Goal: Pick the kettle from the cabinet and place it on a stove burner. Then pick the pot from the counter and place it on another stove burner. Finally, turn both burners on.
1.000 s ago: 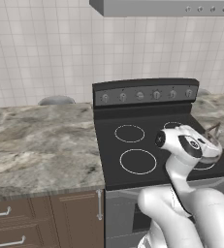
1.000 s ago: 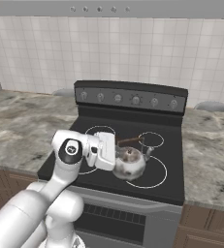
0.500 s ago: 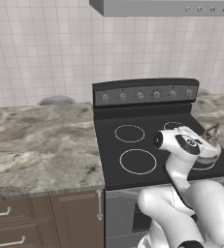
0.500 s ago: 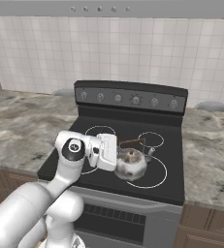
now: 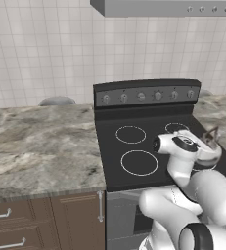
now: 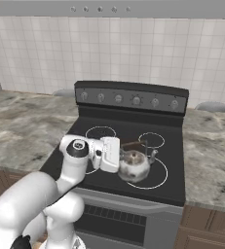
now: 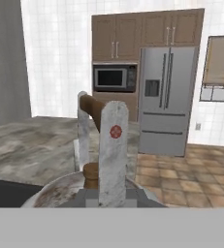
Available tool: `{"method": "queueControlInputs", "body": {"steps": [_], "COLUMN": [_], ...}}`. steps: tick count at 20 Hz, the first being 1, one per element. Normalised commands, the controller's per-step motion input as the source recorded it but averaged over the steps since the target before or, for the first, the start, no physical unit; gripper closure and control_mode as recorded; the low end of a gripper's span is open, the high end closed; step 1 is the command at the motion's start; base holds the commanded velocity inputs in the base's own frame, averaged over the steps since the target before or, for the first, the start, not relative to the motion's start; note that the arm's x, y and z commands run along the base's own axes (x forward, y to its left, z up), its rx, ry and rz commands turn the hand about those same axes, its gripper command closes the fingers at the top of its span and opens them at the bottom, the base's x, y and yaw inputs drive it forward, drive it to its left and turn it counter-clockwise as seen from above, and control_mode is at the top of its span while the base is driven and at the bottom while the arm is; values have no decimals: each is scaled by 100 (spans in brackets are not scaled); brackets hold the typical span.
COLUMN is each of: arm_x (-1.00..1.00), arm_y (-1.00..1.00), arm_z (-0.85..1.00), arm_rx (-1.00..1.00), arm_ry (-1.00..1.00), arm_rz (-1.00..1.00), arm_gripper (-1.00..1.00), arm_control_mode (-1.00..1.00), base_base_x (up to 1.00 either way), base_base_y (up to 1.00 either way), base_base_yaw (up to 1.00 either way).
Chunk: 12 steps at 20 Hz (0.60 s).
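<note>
A small silver kettle (image 6: pixel 134 166) is over the front right burner ring (image 6: pixel 159 179) of the black stove (image 6: pixel 115 181). I cannot tell whether its base touches the glass. My gripper (image 6: pixel 127 146) reaches in from the left and is shut on the silver upright at the side of the kettle's arched brown handle (image 6: pixel 135 144). The hand view shows that upright (image 7: pixel 91 104) pinched between my two fingers (image 7: pixel 113 145), with the kettle's lid (image 7: pixel 60 192) below. In the left base view my arm covers most of the kettle (image 5: pixel 211 150). The pot is out of view.
A row of grey knobs (image 6: pixel 128 99) runs along the stove's raised back panel. The other burner rings (image 5: pixel 139 162) are bare. Marble counter (image 5: pixel 41 146) lies on both sides of the stove, with a grey domed object (image 5: pixel 57 101) at the back wall on each side. A hood (image 6: pixel 114 8) hangs overhead.
The hand and the kettle have barely shifted over the front right burner. The grip on the handle is unchanged.
</note>
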Motion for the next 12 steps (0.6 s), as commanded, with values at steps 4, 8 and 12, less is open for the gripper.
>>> {"method": "queueControlInputs", "body": {"steps": [4, 8, 12], "arm_x": [14, 13, 15], "arm_y": [-3, -2, -1], "arm_z": [-38, -35, -31], "arm_rx": [-6, -5, -3], "arm_ry": [0, 0, 0], "arm_rz": [-1, -1, -1], "arm_gripper": [100, 100, 100], "arm_control_mode": [-100, -100, -100], "base_base_x": [0, 0, 0], "base_base_y": [0, 0, 0], "base_base_yaw": [0, 0, 0]}}
